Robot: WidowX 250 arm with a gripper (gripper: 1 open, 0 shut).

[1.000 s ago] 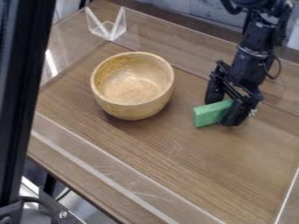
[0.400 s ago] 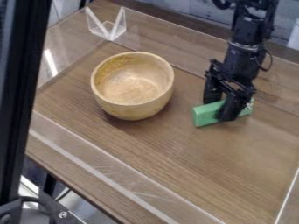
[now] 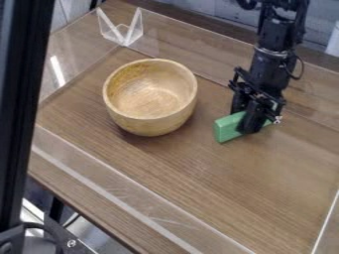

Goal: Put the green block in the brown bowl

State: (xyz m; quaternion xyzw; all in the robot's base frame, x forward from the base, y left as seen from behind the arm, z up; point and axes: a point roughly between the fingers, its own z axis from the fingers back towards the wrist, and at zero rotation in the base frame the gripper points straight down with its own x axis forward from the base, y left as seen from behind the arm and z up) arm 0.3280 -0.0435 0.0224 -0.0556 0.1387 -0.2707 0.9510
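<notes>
The green block [image 3: 231, 128] lies on the wooden table, to the right of the brown bowl [image 3: 149, 121]. My gripper [image 3: 256, 118] points steeply down over the block's right end. Its black fingers [image 3: 243, 103] are drawn in against the block, whose left half sticks out toward the bowl. The block rests on the table surface. The bowl is round, light wood, upright, and nothing shows inside it. A small gap separates the bowl from the block.
A clear folded plastic piece [image 3: 119, 27] stands at the back left of the table [image 3: 199, 189]. A black vertical post [image 3: 27, 99] crosses the left of the view. The table's front edge runs diagonally at the lower left.
The gripper's fingers have narrowed from wide open onto the block's right end. The block has shifted slightly left, toward the bowl. The arm has moved slightly left, toward the bowl.
</notes>
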